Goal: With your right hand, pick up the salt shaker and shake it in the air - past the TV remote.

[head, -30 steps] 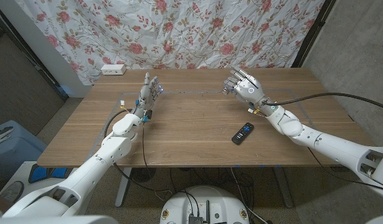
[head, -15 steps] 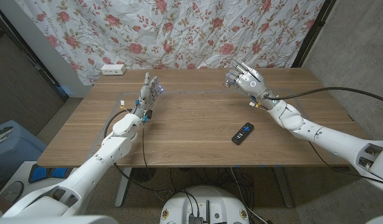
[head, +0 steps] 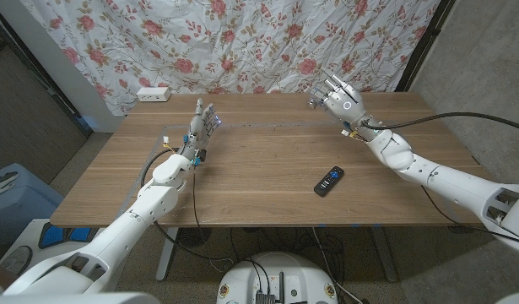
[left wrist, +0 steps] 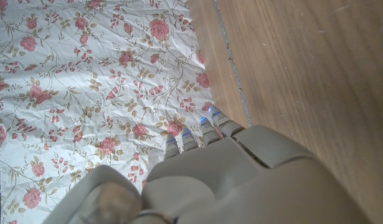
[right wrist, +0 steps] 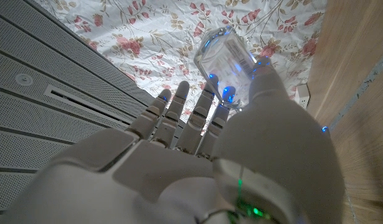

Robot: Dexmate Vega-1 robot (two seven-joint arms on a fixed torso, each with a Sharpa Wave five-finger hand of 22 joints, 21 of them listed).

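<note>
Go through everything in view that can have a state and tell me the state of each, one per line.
salt shaker: held in the right hand, lifted off the table, tilted
right hand: grips the salt shaker, raised above the table's far side, past the remote
left hand: holds nothing, fingers apart, pointing forward
TV remote: lying flat on the table, untouched
white power strip: lying at the table's far left edge

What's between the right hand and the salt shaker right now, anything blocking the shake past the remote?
Nothing visible. The right hand already holds the salt shaker, raised above the table's far side, beyond the TV remote. The remote lies flat on the table, nearer the robot, apart from the hand. The left hand is well off to the side.
</note>
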